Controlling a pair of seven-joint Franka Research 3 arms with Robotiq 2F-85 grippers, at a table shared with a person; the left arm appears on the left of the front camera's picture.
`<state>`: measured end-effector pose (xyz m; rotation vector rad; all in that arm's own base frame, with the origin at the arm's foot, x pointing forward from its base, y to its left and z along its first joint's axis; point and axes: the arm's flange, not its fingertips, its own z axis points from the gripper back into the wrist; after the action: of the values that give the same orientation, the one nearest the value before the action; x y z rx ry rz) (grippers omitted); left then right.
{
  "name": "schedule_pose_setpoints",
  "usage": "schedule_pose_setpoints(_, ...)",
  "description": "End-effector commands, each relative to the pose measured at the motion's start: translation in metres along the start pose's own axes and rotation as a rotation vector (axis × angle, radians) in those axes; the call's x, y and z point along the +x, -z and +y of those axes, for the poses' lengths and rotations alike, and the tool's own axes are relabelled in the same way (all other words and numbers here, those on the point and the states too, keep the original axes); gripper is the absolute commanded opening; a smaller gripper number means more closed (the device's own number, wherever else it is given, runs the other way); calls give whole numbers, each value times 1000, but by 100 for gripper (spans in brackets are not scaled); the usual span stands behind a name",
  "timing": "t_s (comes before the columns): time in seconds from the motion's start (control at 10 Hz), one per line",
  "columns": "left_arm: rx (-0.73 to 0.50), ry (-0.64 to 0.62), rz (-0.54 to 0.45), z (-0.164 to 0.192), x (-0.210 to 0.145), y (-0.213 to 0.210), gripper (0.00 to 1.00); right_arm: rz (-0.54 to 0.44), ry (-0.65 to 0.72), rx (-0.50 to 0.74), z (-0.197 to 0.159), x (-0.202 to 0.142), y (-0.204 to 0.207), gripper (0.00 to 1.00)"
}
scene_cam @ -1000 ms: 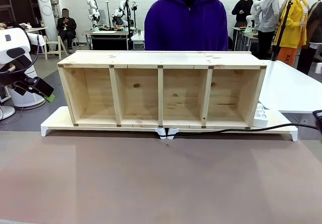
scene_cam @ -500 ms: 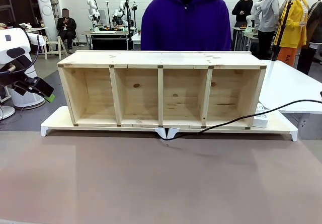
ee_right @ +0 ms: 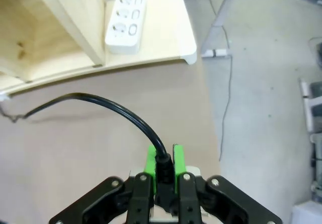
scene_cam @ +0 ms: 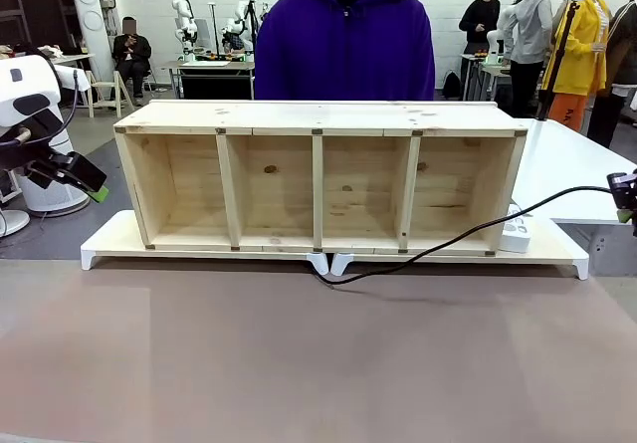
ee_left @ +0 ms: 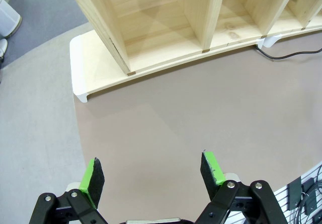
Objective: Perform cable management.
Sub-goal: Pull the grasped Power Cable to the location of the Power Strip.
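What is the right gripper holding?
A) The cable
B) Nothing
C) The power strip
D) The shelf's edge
A: in the right wrist view, the right gripper is clamped on the black cable, which arcs away over the table.

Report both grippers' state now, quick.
Left gripper: open, holding nothing.
Right gripper: closed on the cable.
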<state>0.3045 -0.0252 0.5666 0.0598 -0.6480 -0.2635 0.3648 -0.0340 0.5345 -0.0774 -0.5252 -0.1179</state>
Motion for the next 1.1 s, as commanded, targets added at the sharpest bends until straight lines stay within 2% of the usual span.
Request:
schedule_pose_setpoints(0.0,-1,-11,1,0,0,1,100,42,29,2,3,35,5,17)
schedule_pose_setpoints(0.3,-1,-11,1,0,0,1,100,68,-3,56,13,35,0,17)
schedule_pose_setpoints(0.4,-1,-11,1,0,0,1,100,36,5,6,3,37,11,17)
schedule_pose_setpoints(0.8,-1,-11,1,0,0,1,100,50,2,15,6,37,9,17)
schedule_pose_setpoints(0.9,-1,-11,1,0,0,1,100,68,-48,73,-6,49,17,17)
schedule_pose_setpoints(1.0,-1,-11,1,0,0,1,100,90,-84,43,-14,69,22,17)
